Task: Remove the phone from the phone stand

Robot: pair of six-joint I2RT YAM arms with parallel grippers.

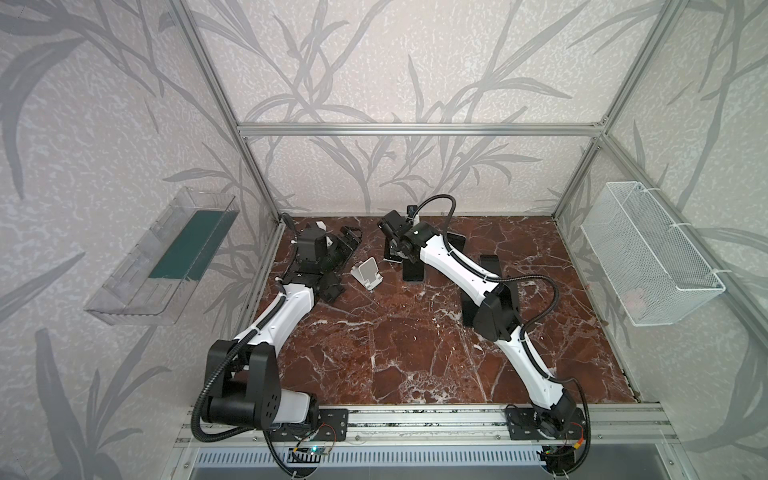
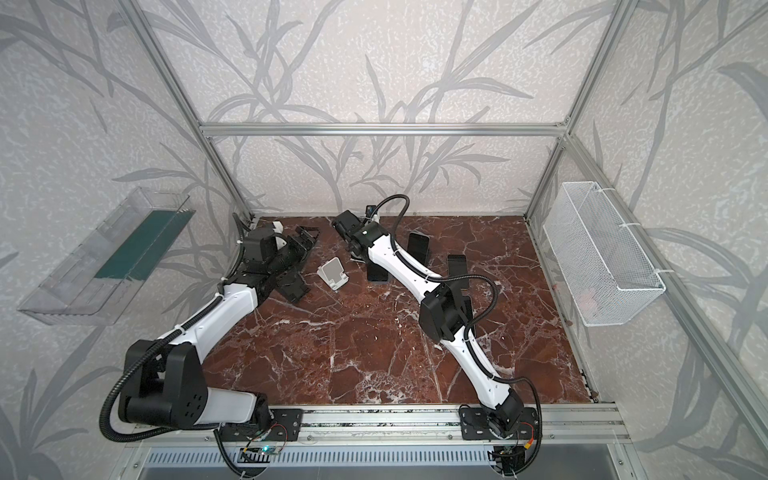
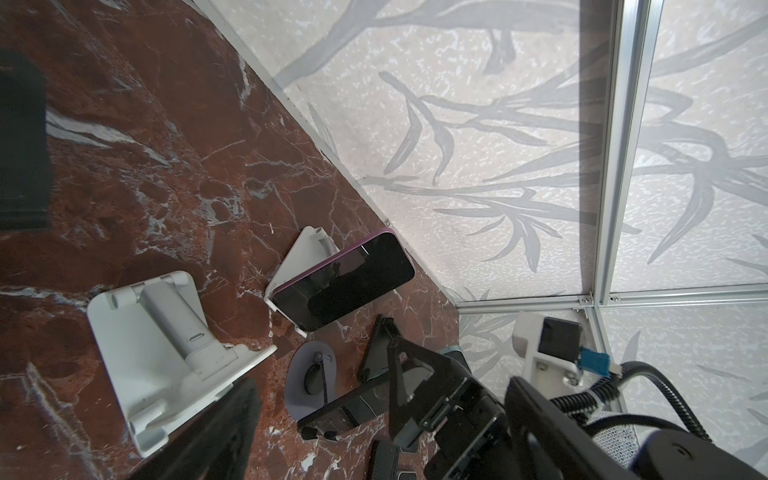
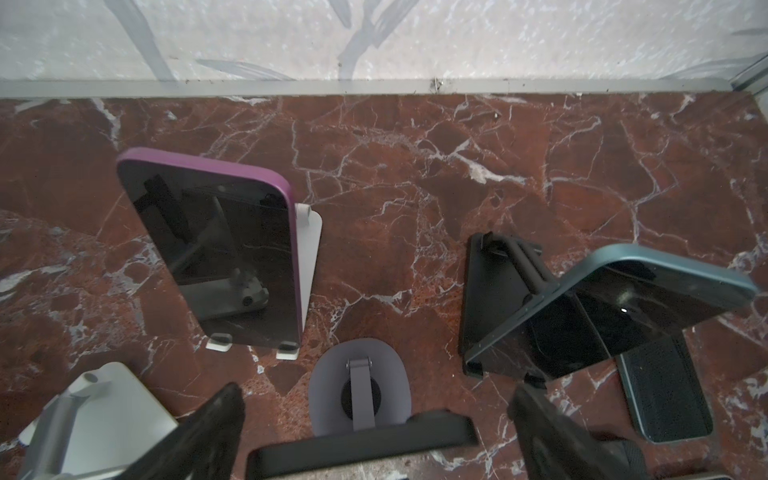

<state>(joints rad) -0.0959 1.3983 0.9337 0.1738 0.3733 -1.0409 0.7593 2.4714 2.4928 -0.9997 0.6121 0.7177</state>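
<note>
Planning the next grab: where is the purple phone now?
The purple phone leans on a white stand close to the back wall, in both wrist views, on the left arm's side of the grey oval stand, beyond the empty white stand.

Table (image 1: 374, 353): red-brown marble, white veins. Walls (image 1: 374, 62): off-white, grey leaf print. Frame (image 1: 415, 129): silver. Arms (image 1: 453, 262): white shells, black joints, black ribbed cable sleeves. Right fingers (image 4: 199, 440): black. Purple phone (image 4: 216, 257): purple case, glossy black screen; its stand (image 4: 309, 249) is white. Teal phone (image 4: 623, 307): dark teal case, black screen; black stand (image 4: 494, 291). Grey stand (image 4: 359, 395): grey oval base, black disc in the middle. Spare stand (image 1: 365, 272): white. Basket (image 1: 652, 257): white wire mesh. Tray (image 1: 124, 291): clear, with a dark green insert (image 1: 191, 245).
</note>
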